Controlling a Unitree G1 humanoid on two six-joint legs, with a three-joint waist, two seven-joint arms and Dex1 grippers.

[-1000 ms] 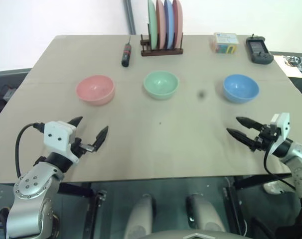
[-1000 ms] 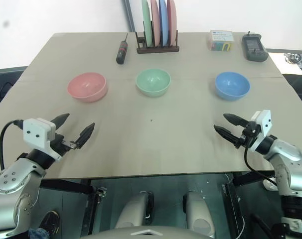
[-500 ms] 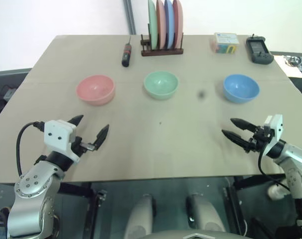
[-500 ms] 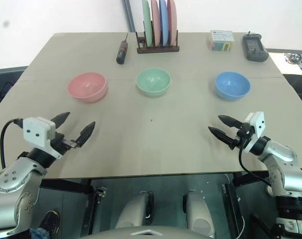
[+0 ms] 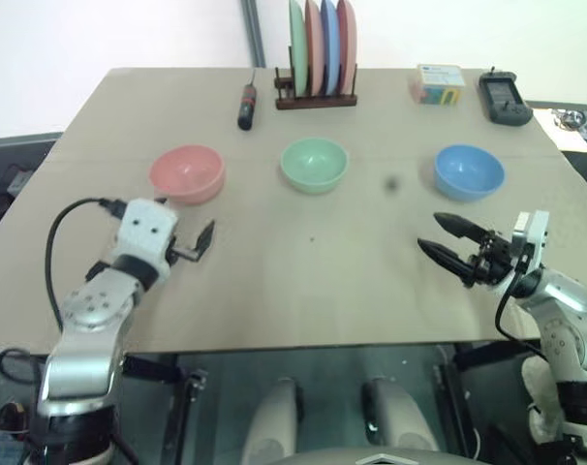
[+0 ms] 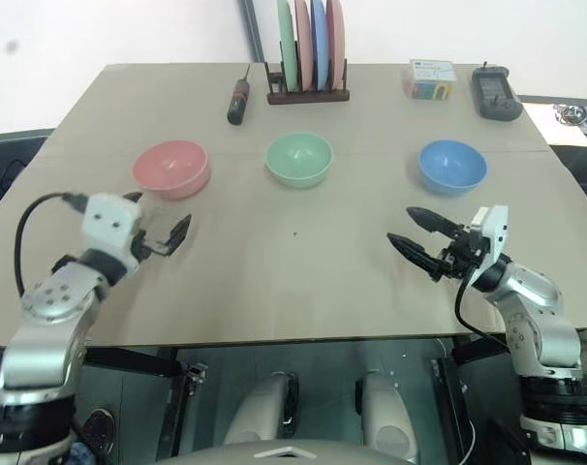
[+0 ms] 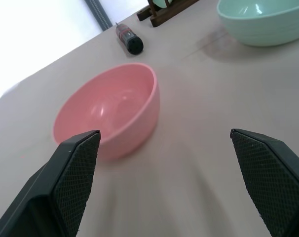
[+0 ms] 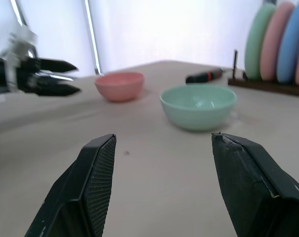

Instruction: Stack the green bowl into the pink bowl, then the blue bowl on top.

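Left wide open, right part open, both grippers empty.

From my seat the pink bowl (image 7: 107, 111) just ahead of the left pincer (image 7: 171, 180) looks like smooth plastic with a soft sheen, and so does the green bowl (image 8: 198, 106) beyond the right pincer (image 8: 169, 185). The black fingers (image 7: 75, 170) carry a fine cross-hatched grip texture. The tabletop (image 5: 303, 281) under both reads matt beige and even.
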